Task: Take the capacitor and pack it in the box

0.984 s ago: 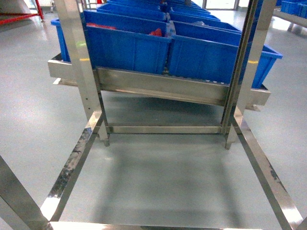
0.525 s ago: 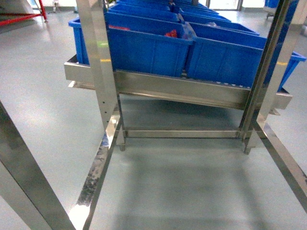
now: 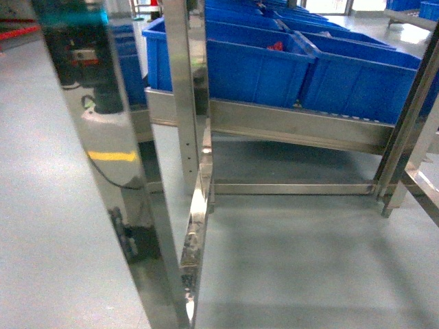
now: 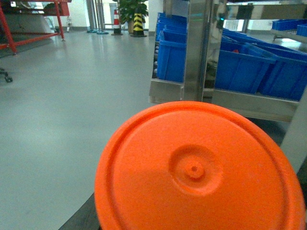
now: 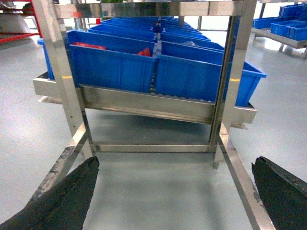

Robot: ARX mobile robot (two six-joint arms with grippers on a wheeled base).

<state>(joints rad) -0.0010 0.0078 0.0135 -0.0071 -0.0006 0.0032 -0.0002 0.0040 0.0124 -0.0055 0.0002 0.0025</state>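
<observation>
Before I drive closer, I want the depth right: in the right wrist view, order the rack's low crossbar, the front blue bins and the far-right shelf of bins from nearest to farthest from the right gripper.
1. Low crossbar, just ahead of the right gripper.
2. Front blue bins, above and behind the crossbar.
3. Far-right shelf of bins, in the background at upper right.
</observation>
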